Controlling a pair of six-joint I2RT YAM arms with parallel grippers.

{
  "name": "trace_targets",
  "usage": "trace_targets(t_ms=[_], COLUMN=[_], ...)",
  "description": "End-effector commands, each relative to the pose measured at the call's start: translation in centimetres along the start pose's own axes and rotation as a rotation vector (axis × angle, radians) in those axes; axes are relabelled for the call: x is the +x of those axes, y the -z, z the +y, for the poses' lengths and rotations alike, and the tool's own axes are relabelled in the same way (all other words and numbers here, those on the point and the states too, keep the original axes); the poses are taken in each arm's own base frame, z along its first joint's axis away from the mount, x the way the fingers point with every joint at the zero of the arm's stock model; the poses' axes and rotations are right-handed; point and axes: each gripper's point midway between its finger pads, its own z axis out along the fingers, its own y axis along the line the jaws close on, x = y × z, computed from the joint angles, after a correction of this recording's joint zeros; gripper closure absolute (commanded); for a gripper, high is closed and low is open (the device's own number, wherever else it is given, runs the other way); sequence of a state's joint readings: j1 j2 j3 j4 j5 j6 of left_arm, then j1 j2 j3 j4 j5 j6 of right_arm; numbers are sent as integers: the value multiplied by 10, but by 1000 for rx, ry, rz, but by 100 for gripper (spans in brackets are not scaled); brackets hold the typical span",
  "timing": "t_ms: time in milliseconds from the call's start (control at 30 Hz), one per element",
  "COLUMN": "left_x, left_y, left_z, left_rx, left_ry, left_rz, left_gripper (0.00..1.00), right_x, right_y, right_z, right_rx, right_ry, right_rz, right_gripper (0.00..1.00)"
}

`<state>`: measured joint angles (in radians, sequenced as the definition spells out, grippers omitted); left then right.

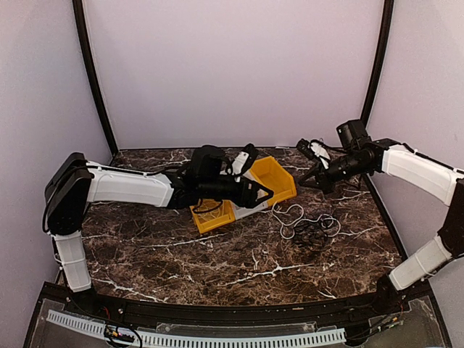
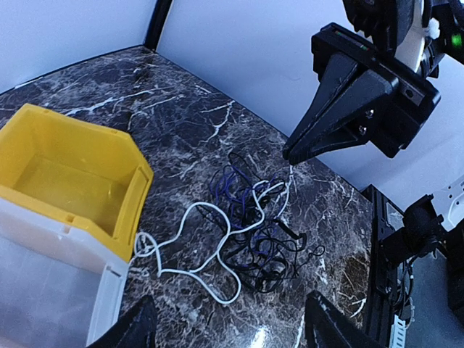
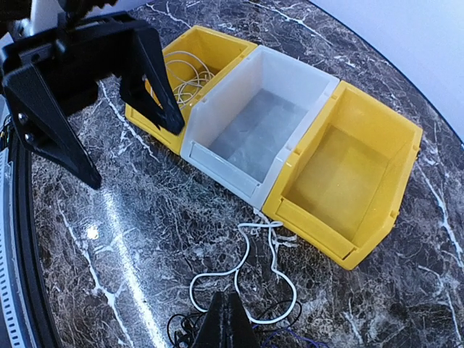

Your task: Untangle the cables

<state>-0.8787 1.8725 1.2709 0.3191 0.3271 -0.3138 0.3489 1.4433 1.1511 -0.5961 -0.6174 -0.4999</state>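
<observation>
Left gripper (image 2: 228, 308) seen wide open, nothing held, poised above row of bins (image 3: 217, 156). Right gripper (image 3: 227, 312) seen pressed shut, nothing gripped, raised over table (image 1: 181, 254). Tangled cables (image 1: 309, 226) seen heaped on table just beside yellow bin (image 2: 130, 210); white cable (image 2: 196, 254) looped out towards it.

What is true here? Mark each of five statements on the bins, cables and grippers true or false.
1. The cable tangle lies on the table. True.
2. The white bin holds a black cable. False: it looks empty.
3. One yellow bin holds a pale coiled cable. True.
4. The left gripper is shut. False: its fingers stand wide apart.
5. The right gripper is open. False: its fingers are together.
</observation>
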Motion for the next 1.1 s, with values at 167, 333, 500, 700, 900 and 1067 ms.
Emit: trace_targets(t_ms=[167, 333, 500, 700, 900, 1067], left_x=[-27, -19, -5, 11, 14, 17], left_y=[-42, -42, -37, -33, -34, -38], left_z=[5, 20, 22, 20, 21, 18], left_rx=[-6, -86, -91, -70, -65, -42], left_ry=[-1, 99, 170, 219, 194, 161], left_rz=[-30, -13, 17, 32, 39, 51], left_gripper=[35, 35, 35, 35, 36, 36], right_x=[52, 80, 88, 95, 87, 69], right_y=[-23, -52, -71, -87, -92, -78], right_z=[-44, -56, -69, -75, -65, -54], right_rx=[142, 91, 76, 46, -29, -60], right_ry=[-127, -220, -255, -266, -267, -229], right_rz=[183, 248, 267, 273, 239, 183], right_gripper=[67, 59, 59, 63, 92, 100])
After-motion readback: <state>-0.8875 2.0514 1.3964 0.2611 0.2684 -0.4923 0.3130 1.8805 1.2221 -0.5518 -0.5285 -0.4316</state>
